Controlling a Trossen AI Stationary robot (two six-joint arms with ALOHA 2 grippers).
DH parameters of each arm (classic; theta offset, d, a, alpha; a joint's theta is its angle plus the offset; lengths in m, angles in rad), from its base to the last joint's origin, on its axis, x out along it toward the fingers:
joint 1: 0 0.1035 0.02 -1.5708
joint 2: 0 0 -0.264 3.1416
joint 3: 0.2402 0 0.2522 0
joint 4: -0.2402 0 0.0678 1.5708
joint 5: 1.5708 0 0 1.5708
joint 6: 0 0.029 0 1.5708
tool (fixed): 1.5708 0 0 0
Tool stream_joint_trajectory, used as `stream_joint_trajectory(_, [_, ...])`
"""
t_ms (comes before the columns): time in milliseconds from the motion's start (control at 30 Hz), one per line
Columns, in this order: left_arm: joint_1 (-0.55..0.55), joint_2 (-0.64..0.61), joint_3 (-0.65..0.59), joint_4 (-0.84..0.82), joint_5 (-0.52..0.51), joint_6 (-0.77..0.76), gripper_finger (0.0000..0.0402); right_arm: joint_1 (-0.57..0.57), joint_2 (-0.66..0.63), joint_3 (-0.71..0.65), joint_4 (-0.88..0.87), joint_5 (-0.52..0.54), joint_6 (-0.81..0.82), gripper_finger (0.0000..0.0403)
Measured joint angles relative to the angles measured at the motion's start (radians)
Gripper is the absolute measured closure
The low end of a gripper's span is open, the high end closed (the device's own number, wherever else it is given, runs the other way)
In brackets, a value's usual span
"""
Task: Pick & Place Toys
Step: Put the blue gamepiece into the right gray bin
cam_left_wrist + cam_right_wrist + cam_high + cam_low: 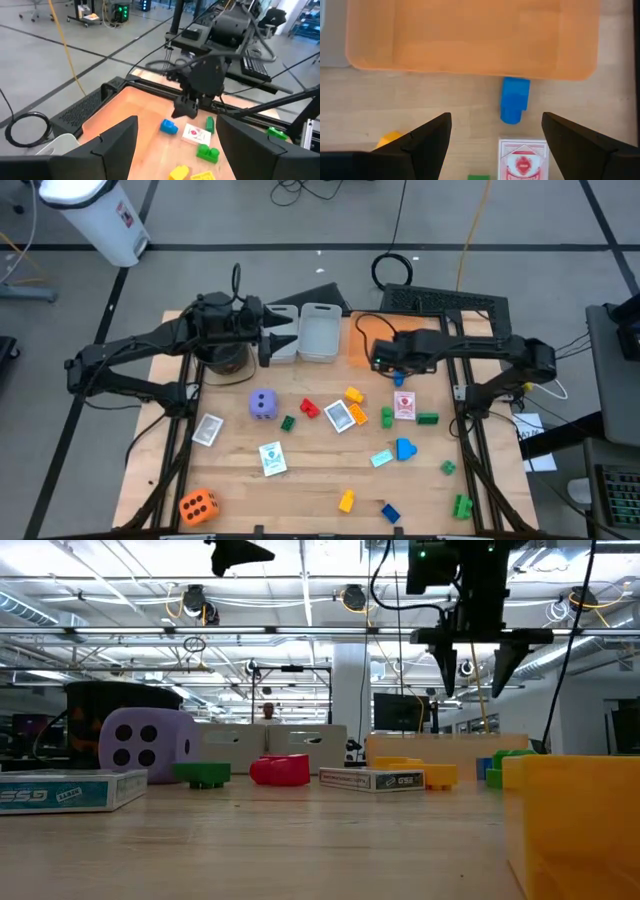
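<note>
The toys lie scattered on the wooden table: a purple die [263,404], an orange die [198,506], picture cards such as one [341,416], and red, yellow, green and blue bricks. My right gripper [495,132] hangs open, pointing down, above a blue brick [514,100] that lies flat on the table next to the orange tray [470,35]. A red-backed card [522,160] lies just beside that brick. My left gripper [177,135] is open and raised near the grey bins [318,332], holding nothing.
Two grey bins and the orange tray [362,338] stand at the table's far edge. A dark round container [105,710] stands at the far left. A keyboard [445,302] lies beyond the table. Bare wood shows at the near middle [300,500].
</note>
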State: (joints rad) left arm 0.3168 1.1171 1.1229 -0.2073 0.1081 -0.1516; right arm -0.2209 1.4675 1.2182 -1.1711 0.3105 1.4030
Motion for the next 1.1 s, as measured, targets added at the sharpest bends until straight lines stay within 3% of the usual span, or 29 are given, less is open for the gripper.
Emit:
stream_joint_trajectory(200, [0.013,0.000,0.000,0.000,-0.001,0.000,0.0123,-0.026,0.054,-0.022,0.011,-0.029,-0.013,0.0100])
stream_joint_trajectory(533, [0.016,0.000,0.000,0.000,0.025,0.014,0.0123,-0.060,0.025,-0.223,0.191,-0.165,0.049,0.0101])
stream_joint_trajectory(767, [0.023,0.000,0.000,0.000,0.025,0.016,0.0123,-0.083,-0.006,-0.291,0.281,-0.156,0.098,0.0101])
stream_joint_trajectory(1100, [0.024,0.000,0.000,0.000,0.025,0.001,0.0123,-0.177,-0.006,-0.339,0.389,-0.157,-0.010,0.0101])
